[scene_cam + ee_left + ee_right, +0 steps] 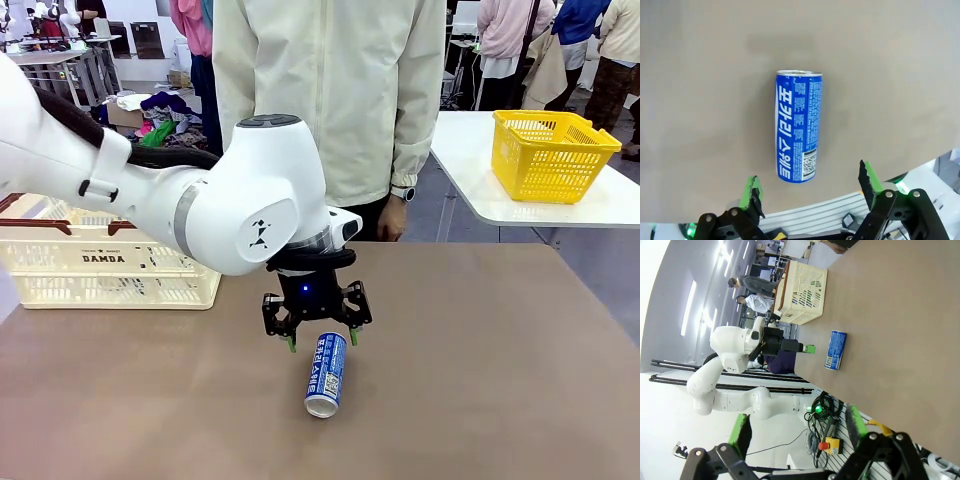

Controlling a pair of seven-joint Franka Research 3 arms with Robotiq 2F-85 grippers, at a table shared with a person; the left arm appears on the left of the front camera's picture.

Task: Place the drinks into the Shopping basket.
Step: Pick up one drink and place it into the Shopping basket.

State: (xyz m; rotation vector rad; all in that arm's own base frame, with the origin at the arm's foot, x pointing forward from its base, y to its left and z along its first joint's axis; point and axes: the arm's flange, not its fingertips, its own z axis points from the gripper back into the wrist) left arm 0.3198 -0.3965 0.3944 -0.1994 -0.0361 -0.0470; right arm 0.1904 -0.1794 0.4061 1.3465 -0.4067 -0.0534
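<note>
Pose: left gripper (320, 343) hangs spread over blue can (326, 374), not touching.
Room: bare table (480, 380) around can.
Right gripper (797, 426): spread, empty.

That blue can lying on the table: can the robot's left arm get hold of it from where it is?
Probably yes. The left end effector hangs open just over the blue can, which lies on its side on bare table. Nothing stands between them.

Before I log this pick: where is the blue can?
In the front view the blue can lies on its side near the middle of the brown table, just below the open left gripper, right of the cream basket.
</note>
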